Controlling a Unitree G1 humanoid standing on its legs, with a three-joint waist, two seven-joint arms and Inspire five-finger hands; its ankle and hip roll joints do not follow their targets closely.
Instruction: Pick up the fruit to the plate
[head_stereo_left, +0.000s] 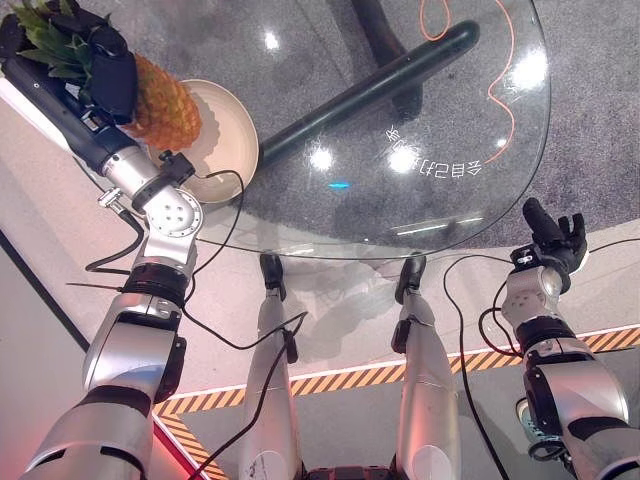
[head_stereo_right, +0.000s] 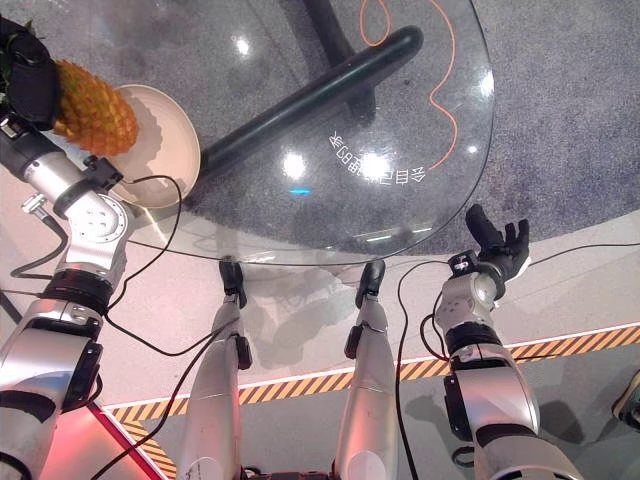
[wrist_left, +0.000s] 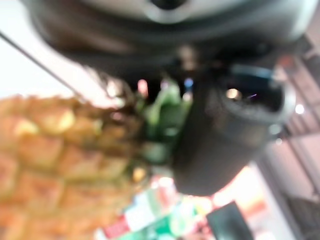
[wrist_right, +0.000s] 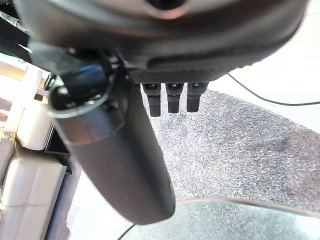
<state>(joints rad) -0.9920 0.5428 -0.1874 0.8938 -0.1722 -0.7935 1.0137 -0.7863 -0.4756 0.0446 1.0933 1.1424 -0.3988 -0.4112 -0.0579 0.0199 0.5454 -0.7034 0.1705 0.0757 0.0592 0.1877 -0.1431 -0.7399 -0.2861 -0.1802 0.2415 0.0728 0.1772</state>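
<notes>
A pineapple (head_stereo_left: 165, 105) with a green leafy crown (head_stereo_left: 55, 40) hangs over the cream plate (head_stereo_left: 232, 135) at the far left of the round glass table (head_stereo_left: 430, 120). My left hand (head_stereo_left: 108, 72) is shut on the pineapple near its crown, and the left wrist view shows its scaly skin (wrist_left: 50, 160) and leaves beside the dark thumb (wrist_left: 220, 145). The fruit's lower end (head_stereo_right: 110, 115) is above the plate's left half (head_stereo_right: 170, 130). My right hand (head_stereo_left: 553, 240) stays by the table's near right edge, fingers straight, holding nothing, as the right wrist view (wrist_right: 172, 97) shows.
A dark tubular table leg (head_stereo_left: 370, 85) shows through the glass, running from the plate toward the far middle. An orange line is printed on the glass table top. A yellow-black striped line (head_stereo_left: 330, 380) crosses the floor near me.
</notes>
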